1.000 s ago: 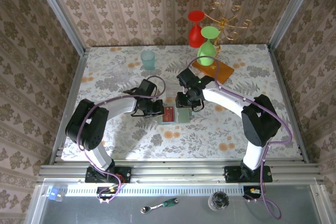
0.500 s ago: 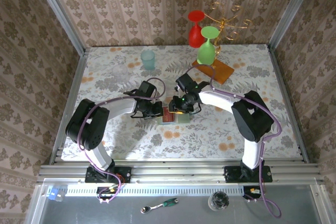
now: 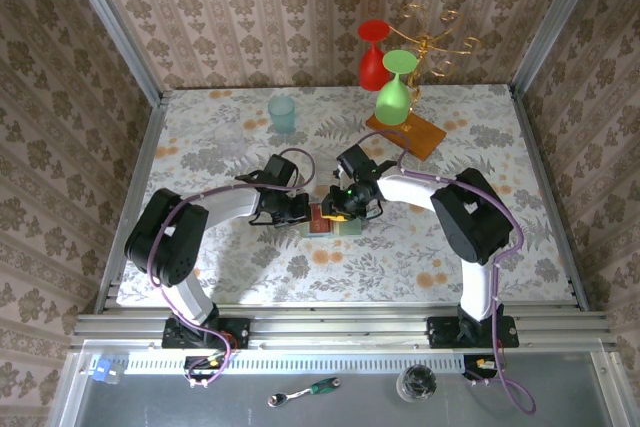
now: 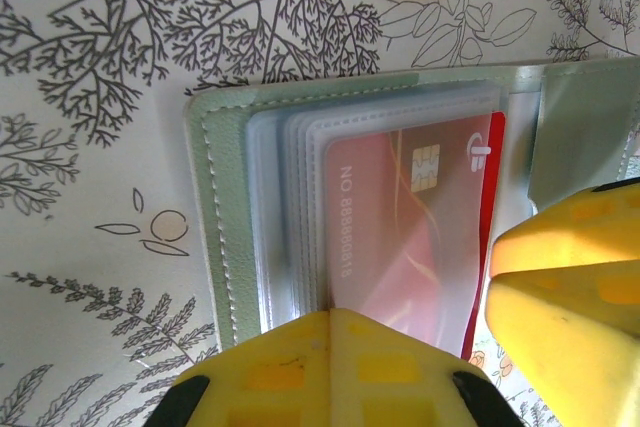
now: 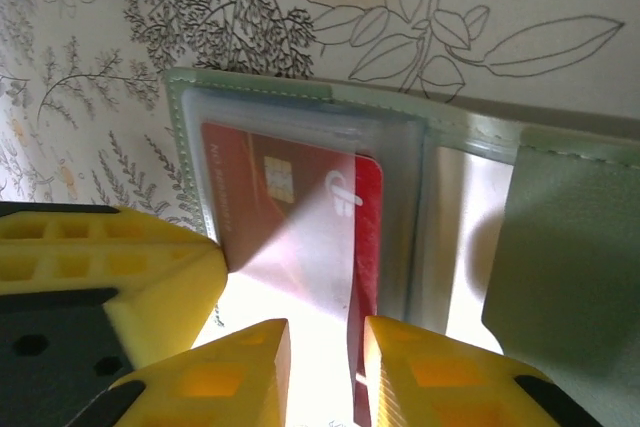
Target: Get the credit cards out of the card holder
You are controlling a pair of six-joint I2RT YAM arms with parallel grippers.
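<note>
The card holder lies open on the flowered table, about in the middle, with your two hands meeting over it. Your left hand is closed, fingertips pressed together at the edge of the stack of clear sleeves on the holder's left panel. Whether it pinches a sleeve or just rests against them you cannot tell from here.

A red card sits in the top sleeve, with its right edge poking out of the sleeve's open side. Your right hand is over that side. Its fingers stand a little apart, and the card's exposed edge runs into the gap between them without being clamped.

On the far side of the table, well apart from the holder, stand a pale green cup and an orange-brown wooden slab.
</note>
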